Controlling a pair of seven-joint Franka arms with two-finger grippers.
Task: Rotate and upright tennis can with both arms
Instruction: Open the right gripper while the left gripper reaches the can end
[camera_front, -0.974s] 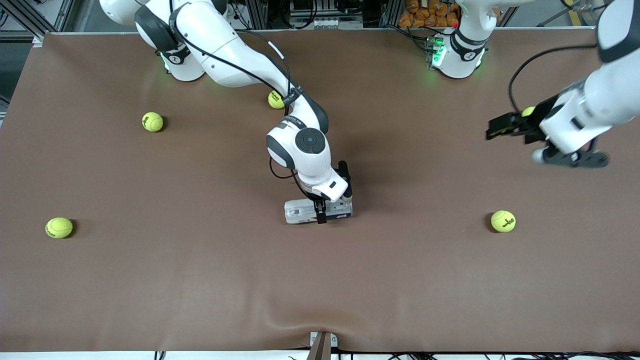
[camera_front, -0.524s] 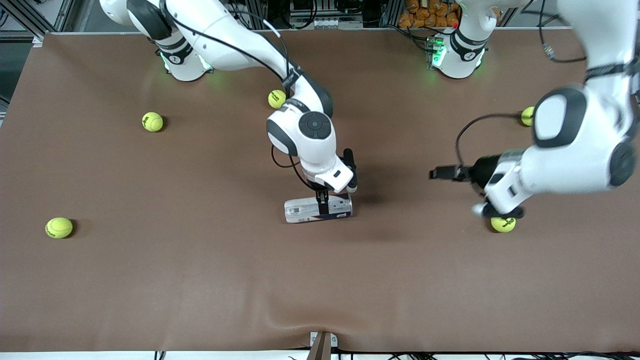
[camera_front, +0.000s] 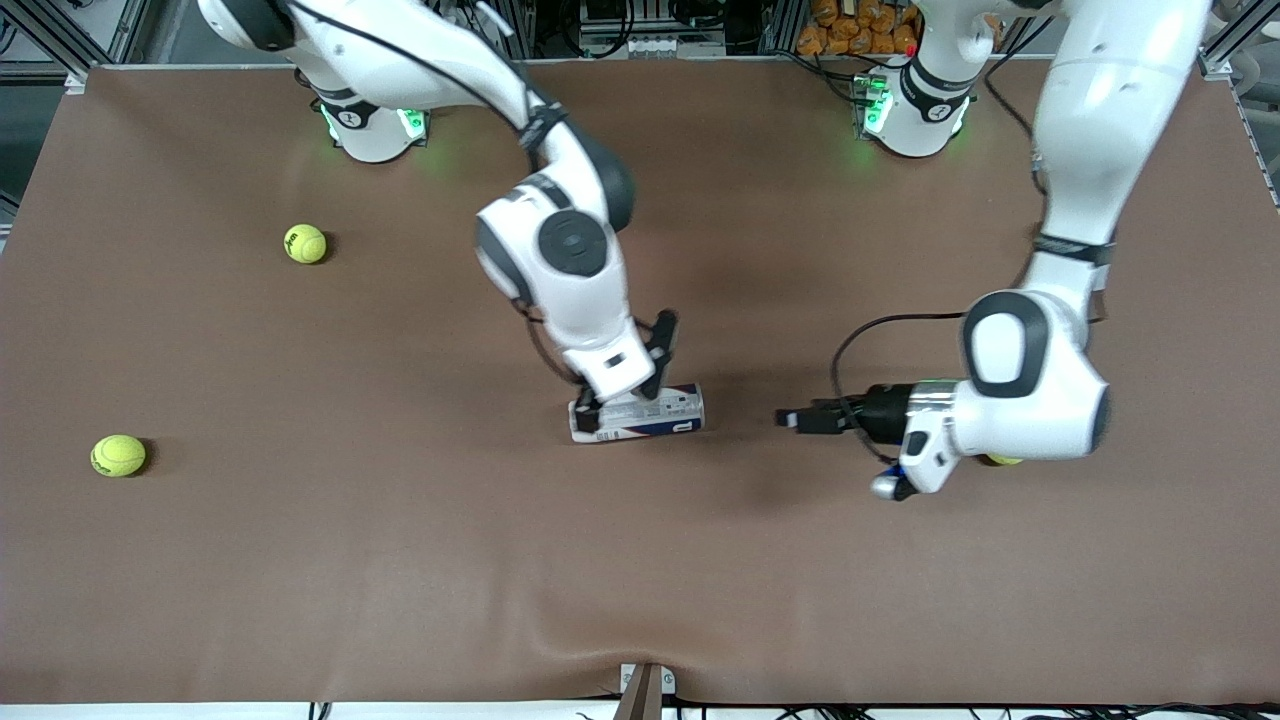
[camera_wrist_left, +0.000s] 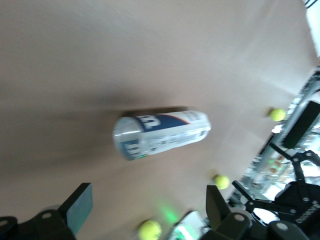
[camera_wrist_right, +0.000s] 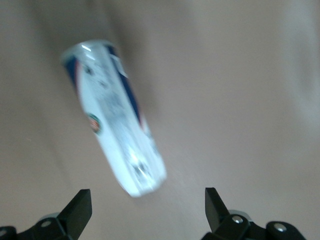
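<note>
A yellow ball (camera_front: 118, 455) sits near the tabletop (camera_front: 300, 580) edge at the right arm's end, with a second ball (camera_front: 305, 243) farther from the front camera; bare brown surface lies all around them. The right arm reaches down from its base to mid-table, where its right claw (camera_front: 600, 410) hangs over the tennis can (camera_front: 640, 415), partly hidden under the wrist in the front view. In the right wrist view the two fingers (camera_wrist_right: 80, 210) stand spread wide, released, with the can lying between and ahead of them, untouched. The can lies flat on its side, lengthwise along the table, well clear of every edge. Toward the left arm's end there is open tabletop, then the left claw (camera_front: 790, 418), well above the surface and pointing at the can's end. Its fingers (camera_wrist_left: 80, 205) are also spread, holding nothing. A third ball (camera_front: 1003, 460) peeks from under the left wrist.
</note>
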